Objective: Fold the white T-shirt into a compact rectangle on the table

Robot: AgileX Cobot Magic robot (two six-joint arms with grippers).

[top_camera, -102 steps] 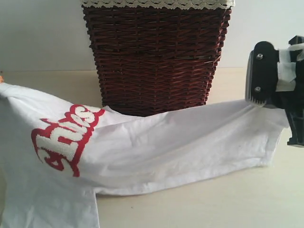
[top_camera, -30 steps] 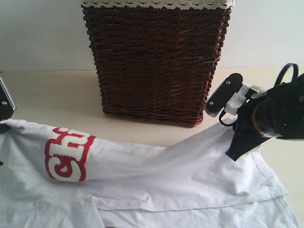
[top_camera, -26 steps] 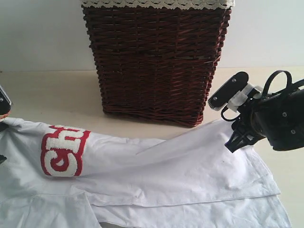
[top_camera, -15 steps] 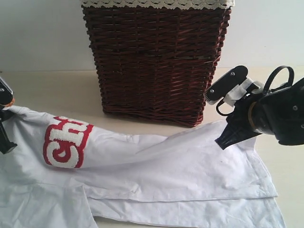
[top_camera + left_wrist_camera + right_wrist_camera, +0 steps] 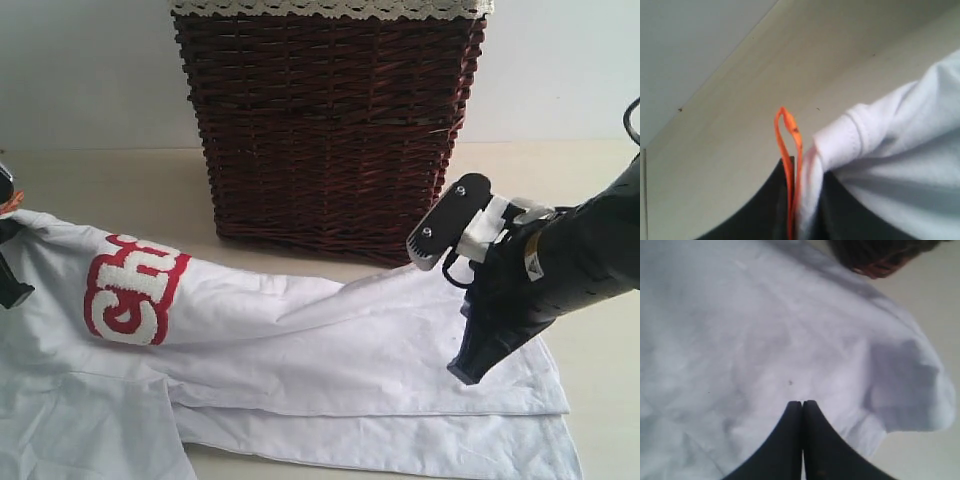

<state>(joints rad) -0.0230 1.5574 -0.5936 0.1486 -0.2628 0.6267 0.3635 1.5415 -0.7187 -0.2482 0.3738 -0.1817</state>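
White T-shirt on table, hem tight between left fingers, right fingers pressed together above it.

A dark wicker basket stands mid-rear on the counter; bare counter lies open on both sides of it.

White T-shirt lying on the beige table
Folded lengthwise, wrinkled; fuzzy red-edged lettering toward the table's left edge.
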